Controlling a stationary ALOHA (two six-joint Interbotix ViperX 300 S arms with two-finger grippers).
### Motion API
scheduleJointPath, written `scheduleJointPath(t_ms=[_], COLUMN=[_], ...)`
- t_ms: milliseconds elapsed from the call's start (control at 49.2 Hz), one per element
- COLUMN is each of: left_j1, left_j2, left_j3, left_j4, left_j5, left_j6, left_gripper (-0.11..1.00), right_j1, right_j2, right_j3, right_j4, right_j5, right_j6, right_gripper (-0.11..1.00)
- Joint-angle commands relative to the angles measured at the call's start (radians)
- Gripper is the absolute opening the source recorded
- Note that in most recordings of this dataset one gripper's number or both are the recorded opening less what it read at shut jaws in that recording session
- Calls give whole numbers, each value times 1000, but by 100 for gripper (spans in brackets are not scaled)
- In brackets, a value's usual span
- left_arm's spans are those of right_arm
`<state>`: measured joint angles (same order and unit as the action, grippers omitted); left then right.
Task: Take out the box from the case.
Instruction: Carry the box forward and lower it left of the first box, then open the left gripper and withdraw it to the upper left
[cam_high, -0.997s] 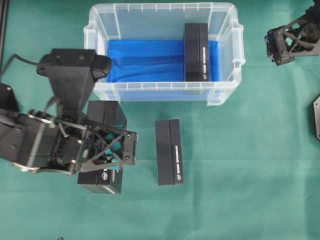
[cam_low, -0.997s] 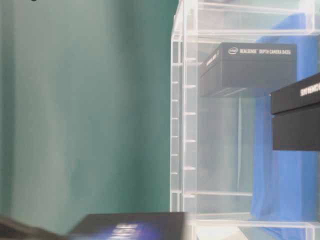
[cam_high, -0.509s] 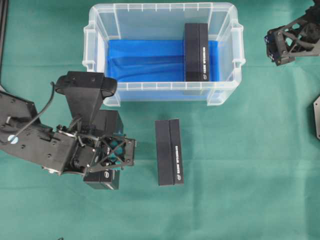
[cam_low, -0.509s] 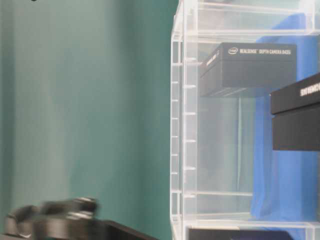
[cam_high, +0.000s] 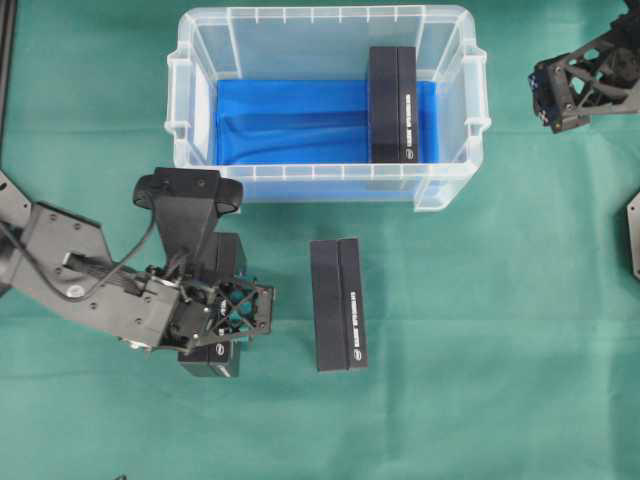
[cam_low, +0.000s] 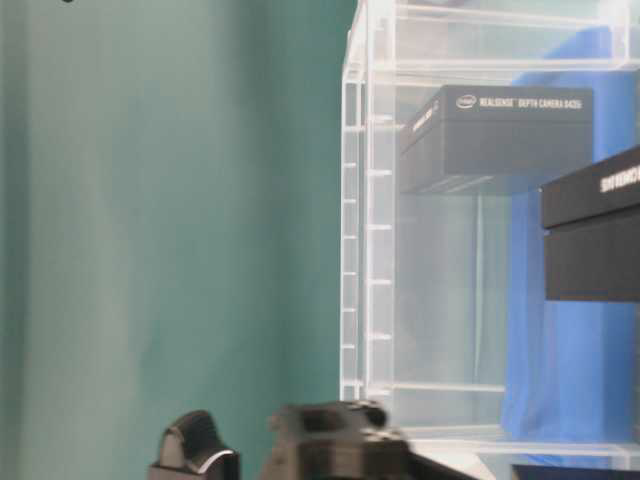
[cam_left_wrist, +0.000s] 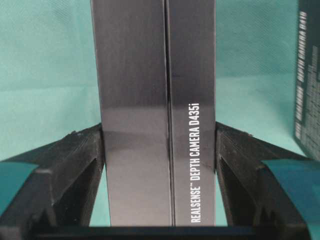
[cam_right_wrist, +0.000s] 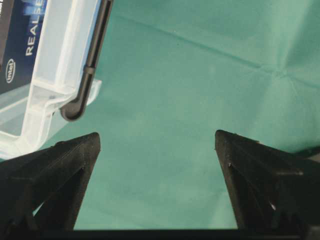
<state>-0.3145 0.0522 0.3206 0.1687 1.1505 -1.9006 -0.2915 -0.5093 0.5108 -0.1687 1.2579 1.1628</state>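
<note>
- My left gripper (cam_left_wrist: 159, 165) has its fingers (cam_left_wrist: 75, 165) pressed on both long sides of a black box (cam_left_wrist: 155, 100); the grip looks square, the box running straight ahead of them.
- From overhead, that held box (cam_high: 212, 355) sits low over the green surface (cam_high: 480, 350), mostly hidden under the wrist. I cannot tell whether it touches the cloth yet.
- A second box (cam_high: 338, 303) lies just to the right of my left fingers, apart from them. If I drift that way while lowering, I could nudge it.
- The case (cam_high: 190, 75) stands beyond the fingers, with one box (cam_high: 392, 103) left inside at its right end, on the blue lining (cam_high: 290, 120).
- My right gripper (cam_right_wrist: 157, 185) is spread wide and empty, parked over bare cloth, with the case handle (cam_right_wrist: 82, 95) ahead and to its left.
- Risks as I judge them: letting go before the box rests flat, so it drops or tips; or opening unevenly and dragging it sideways.
- For the last box, the nearby case wall could catch a finger on the way down.
</note>
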Motion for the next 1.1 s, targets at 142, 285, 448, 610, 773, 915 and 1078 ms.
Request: scheduleJointPath(t_ms=[142,285,448,610,773,915,1078], left_j1=[12,12,11,11,6,6,5], left_j2=[-25,-29,-29,-29,-31,-37,-77], left_j3=[14,21,25,18,12,0,-34], left_j4=[8,8,5,5,-2,-8,-8], left_j5=[-106,-121,-120,-124,-126,-124,-101], left_j6=[0,3,3,8,8,9,11], left_gripper=[62,62,62,96,99,99,99], right_j1=[8,14,23,28,28,28,28], right_j2=[-11,-9,-9,-11,-11,-11,-11], right_j3=[-9,-11,-9,-11,-11,-11,-11], right_j4=[-3,-3,-2,-2,-2,-2,-2], right_j5=[-2,-2,-2,-2,-3,-3,-5], right_j6=[2,2,3,5,5,5,5], right_gripper=[94,94,94,94,94,94,94])
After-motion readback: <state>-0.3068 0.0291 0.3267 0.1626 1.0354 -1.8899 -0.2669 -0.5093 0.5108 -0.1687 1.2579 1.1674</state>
